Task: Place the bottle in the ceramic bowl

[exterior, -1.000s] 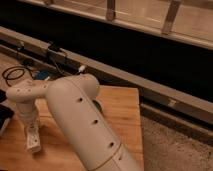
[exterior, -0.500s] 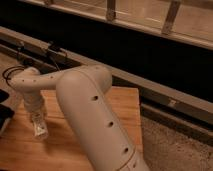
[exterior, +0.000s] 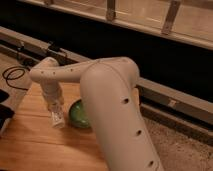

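The whitish bottle (exterior: 58, 120) hangs upright from my gripper (exterior: 55, 111), which is shut on its top end. It is held well above the wooden table (exterior: 35, 145). The green ceramic bowl (exterior: 78, 114) sits on the table directly to the right of the bottle, partly hidden behind my large white arm (exterior: 112, 105). The bottle is beside the bowl's left rim, not over it.
A black cable (exterior: 14, 76) loops at the far left behind the table. A dark object (exterior: 5, 112) lies at the table's left edge. A metal rail and dark wall run along the back. Speckled floor (exterior: 190, 145) lies to the right of the table.
The gripper has carried the bottle to the right and slightly away from the table's front. The arm has swung aside, and the green bowl now shows beside the bottle.
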Robot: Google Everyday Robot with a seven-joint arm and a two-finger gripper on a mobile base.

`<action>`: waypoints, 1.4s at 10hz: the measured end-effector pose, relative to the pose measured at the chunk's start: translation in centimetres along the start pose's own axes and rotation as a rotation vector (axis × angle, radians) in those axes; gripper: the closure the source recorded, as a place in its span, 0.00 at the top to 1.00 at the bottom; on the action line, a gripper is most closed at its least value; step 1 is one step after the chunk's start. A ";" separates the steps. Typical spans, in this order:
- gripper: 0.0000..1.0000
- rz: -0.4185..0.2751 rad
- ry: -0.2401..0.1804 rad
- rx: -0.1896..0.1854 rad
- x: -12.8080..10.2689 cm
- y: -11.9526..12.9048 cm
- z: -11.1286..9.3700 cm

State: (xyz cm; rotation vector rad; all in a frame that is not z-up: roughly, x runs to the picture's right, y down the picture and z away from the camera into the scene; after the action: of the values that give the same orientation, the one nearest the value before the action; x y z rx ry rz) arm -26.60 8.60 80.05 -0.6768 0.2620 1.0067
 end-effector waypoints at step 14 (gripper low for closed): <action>0.35 0.092 -0.136 0.117 2.4 -9.4 -5.0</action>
State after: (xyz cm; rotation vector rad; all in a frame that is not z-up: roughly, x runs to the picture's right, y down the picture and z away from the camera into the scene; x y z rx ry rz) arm -16.86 3.78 78.75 -0.4914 0.2328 1.1119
